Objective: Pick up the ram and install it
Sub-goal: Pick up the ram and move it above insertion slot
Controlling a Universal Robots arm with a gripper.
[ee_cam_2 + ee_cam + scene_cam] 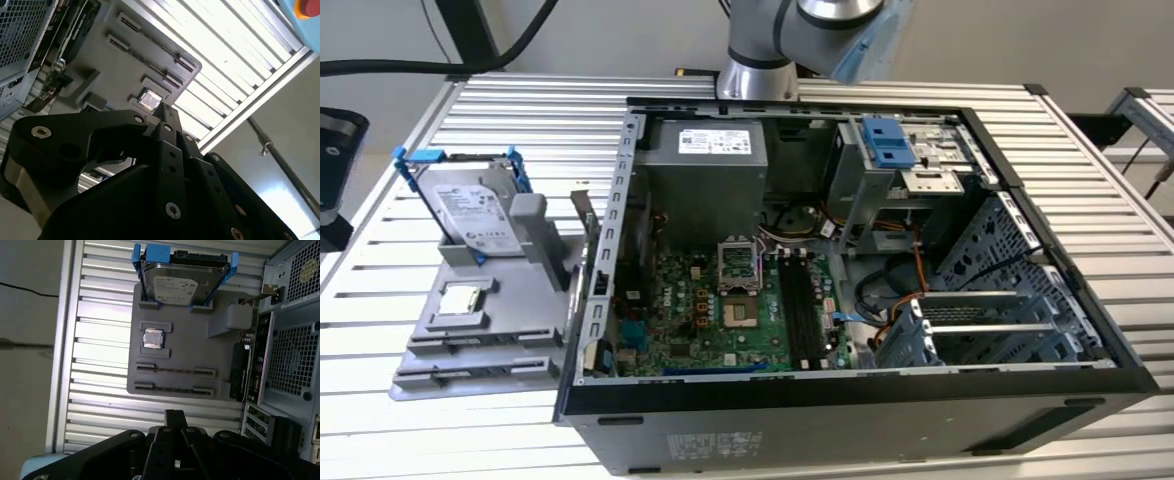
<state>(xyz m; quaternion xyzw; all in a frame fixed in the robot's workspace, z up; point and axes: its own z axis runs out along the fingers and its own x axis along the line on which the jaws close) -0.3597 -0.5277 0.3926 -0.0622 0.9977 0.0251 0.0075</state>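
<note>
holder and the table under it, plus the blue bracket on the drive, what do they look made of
Holder: likely plastic with a matte finish; it is an even, dull grey with moulded pockets.
Table: likely bare aluminium; its silvery ribbed slats catch bright glare.
Bracket: probably plastic, slightly glossy; it is a saturated blue, with thin arms clipped around the drive.

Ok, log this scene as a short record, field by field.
tool: over the table, facing the tray
tray: grey, on the table, beside the case on the exterior view's left
drive: in a blue bracket, propped at one tray end
chip: silver, in a square tray recess
tray slots: two long ones, a thin dark line in each, too thin to identify
case: open, motherboard showing
</note>
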